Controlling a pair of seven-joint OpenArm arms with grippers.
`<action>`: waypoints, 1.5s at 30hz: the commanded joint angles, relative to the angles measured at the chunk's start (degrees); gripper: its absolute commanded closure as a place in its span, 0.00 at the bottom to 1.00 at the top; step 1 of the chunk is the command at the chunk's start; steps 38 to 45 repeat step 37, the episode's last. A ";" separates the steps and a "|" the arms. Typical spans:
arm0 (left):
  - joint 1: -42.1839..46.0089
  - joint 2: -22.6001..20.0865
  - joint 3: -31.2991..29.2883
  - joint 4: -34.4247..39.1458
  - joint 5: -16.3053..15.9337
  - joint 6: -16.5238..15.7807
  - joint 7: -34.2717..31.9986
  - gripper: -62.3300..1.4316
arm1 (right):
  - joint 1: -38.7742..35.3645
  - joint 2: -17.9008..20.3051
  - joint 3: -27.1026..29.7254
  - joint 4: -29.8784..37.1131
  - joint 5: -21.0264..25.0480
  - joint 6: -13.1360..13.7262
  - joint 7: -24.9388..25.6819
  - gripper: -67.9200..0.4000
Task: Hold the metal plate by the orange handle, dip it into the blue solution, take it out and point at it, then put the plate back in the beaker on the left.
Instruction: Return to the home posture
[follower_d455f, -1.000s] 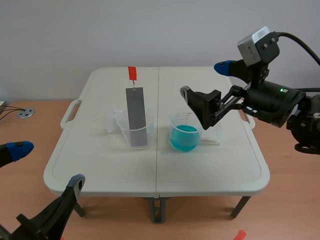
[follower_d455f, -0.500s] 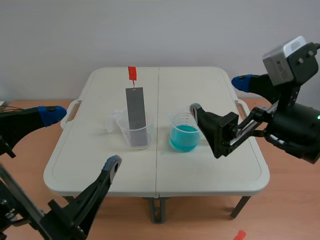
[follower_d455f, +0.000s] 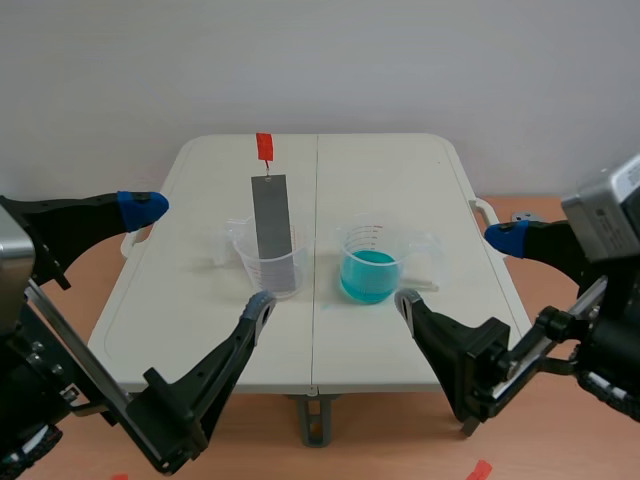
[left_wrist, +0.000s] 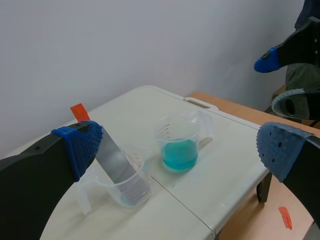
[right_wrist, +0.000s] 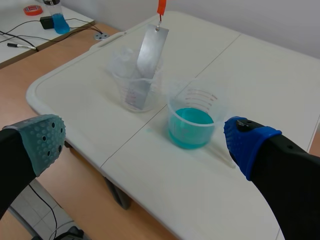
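Note:
A grey metal plate (follower_d455f: 271, 228) stands tilted in the clear left beaker (follower_d455f: 272, 268), its orange handle (follower_d455f: 264, 147) sticking up. To its right sits the beaker of blue solution (follower_d455f: 369, 266). My left gripper (follower_d455f: 203, 252) hangs open over the table's front left, short of the left beaker. At the front right my right gripper (follower_d455f: 452, 268) is open too, off the blue beaker. In the left wrist view the plate (left_wrist: 117, 162) and blue beaker (left_wrist: 179, 147) lie ahead of the open fingers (left_wrist: 80, 145). The right wrist view shows the plate (right_wrist: 150, 55) and blue beaker (right_wrist: 192, 122) ahead.
The white folding table (follower_d455f: 200, 340) has a centre seam and side handles. A scrap of orange tape (follower_d455f: 480, 468) lies on the wooden desktop at the front right. A side desk (right_wrist: 30, 30) with cables stands beyond the table's left end.
The right gripper has drawn back from beside the blue beaker toward the table's front right. The left arm has risen into view at the front left. Plate and beakers have not moved.

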 joint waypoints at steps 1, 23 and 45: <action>0.59 0.13 -0.07 0.28 -0.37 -0.13 -0.50 0.00 | -0.92 -0.44 0.85 1.97 0.61 -0.68 0.90 0.02; 0.59 0.13 -0.07 0.26 -0.37 -0.15 4.02 0.00 | -9.79 -3.13 1.86 7.28 -3.93 -2.82 -0.61 0.02; 0.61 0.13 -0.07 0.07 -0.37 -0.13 15.08 0.00 | -9.79 -3.13 1.86 7.28 -5.44 -2.82 -1.97 0.02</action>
